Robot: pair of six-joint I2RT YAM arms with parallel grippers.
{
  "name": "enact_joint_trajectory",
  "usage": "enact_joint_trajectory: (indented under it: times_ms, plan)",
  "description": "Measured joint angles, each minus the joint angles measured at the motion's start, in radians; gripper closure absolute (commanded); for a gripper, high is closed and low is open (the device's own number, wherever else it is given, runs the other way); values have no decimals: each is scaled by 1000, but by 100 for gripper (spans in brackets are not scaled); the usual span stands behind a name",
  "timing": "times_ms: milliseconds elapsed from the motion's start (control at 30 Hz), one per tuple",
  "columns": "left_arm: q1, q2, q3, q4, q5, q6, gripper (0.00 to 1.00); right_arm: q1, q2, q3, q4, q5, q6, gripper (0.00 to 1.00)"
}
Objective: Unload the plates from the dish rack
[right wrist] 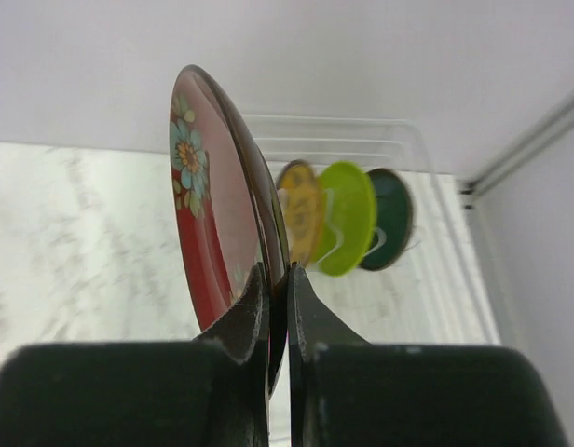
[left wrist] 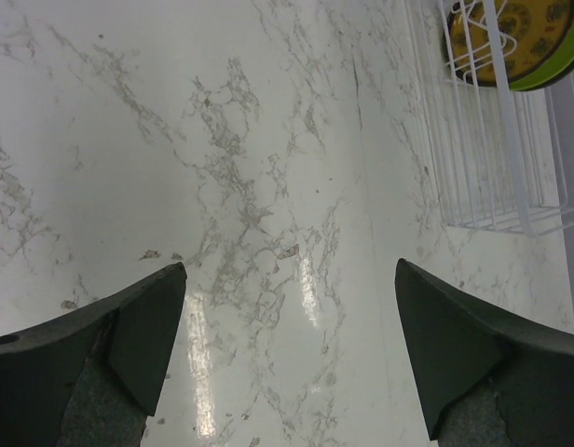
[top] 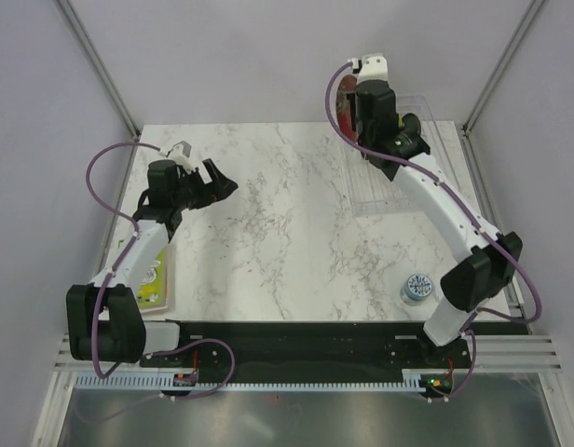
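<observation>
My right gripper (right wrist: 280, 279) is shut on the rim of the dark red floral plate (right wrist: 208, 214), which it holds upright on edge above the back left end of the clear dish rack (right wrist: 436, 279). To its right the yellow plate (right wrist: 301, 209), the lime green plate (right wrist: 350, 216) and the dark teal plate (right wrist: 391, 219) stand in the rack's slots. From above, the red plate (top: 343, 107) shows beside the right gripper (top: 350, 119) at the rack (top: 380, 191). My left gripper (top: 222, 182) hovers open over bare marble, left of centre. Its wrist view has the yellow plate (left wrist: 529, 37) in the rack (left wrist: 492, 168) at top right, and the gripper (left wrist: 289, 264) holds nothing.
A small blue-and-white cup (top: 416, 287) stands near the right arm's base. A flat green-yellow item (top: 157, 279) lies along the table's left edge under the left arm. Metal frame posts (top: 492, 74) rise at the back corners, with the wall close behind the rack.
</observation>
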Motion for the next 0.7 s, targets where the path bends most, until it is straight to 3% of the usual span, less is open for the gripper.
enact_joint_trajectory:
  times_ms: [167,367,500,700]
  plan:
    - [117,-3,-109,79,72,-64,0,3,-153,-184,-11,-307,201,97]
    - [204,-4,-258,216,181,-161,1,16,-167,-469,95,-607,425,100]
    - [203,-6,-323,340,258,-225,1,47,-159,-610,146,-722,535,100]
    - [203,-6,-374,493,338,-300,3,110,-129,-661,302,-824,652,100]
